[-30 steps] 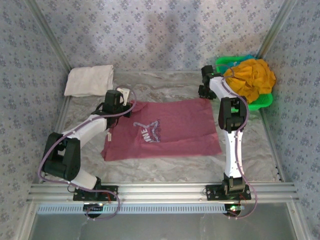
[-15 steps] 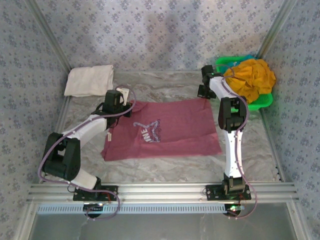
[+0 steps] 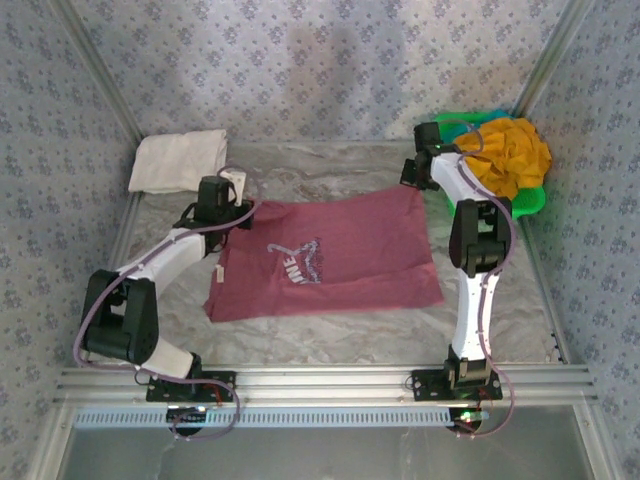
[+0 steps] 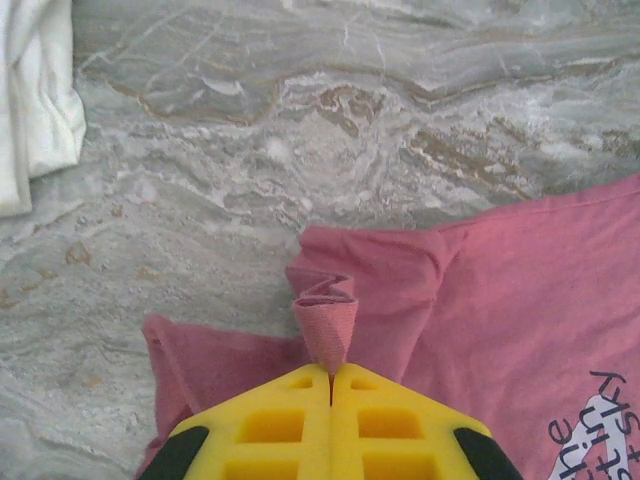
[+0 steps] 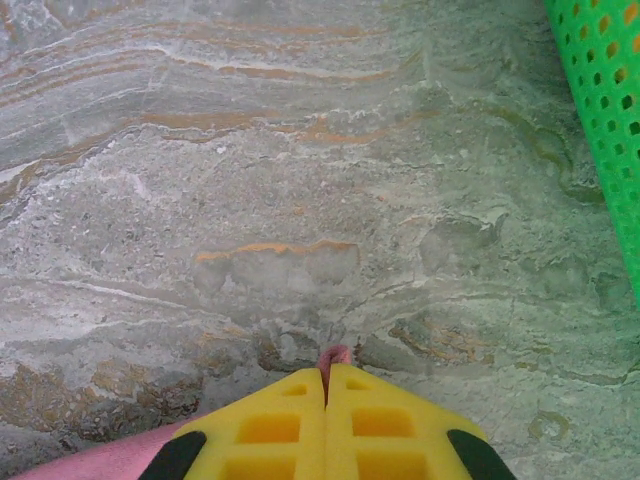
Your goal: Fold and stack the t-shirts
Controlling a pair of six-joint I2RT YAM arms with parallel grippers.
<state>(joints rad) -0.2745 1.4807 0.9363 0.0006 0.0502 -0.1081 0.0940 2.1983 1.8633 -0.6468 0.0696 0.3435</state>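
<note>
The counter (image 3: 330, 165) is grey and swirly like stone. The maroon tee (image 3: 340, 255) lies spread flat in the middle of it, with its white print facing up. At the far right, the orange tee (image 3: 510, 150) sits in a heap in the green basket (image 3: 528, 205). At the far left, the white tee (image 3: 180, 160) lies folded, well apart from the maroon one. The left end effector (image 4: 330, 372) is at the maroon tee's far left corner. Its yellow fingers are pressed together on a small pinch of the cloth, which sticks up in a little cone just past the tips. The right end effector (image 5: 326, 372) is at the tee's far right corner, near the basket. Its fingers are pressed together too, with a tiny bit of maroon cloth poking out between the tips. A second ago the right end effector was a little nearer the counter. Now it has moved up, and the tee's far right corner has come up with it. The near edge has stayed where it was.
</note>
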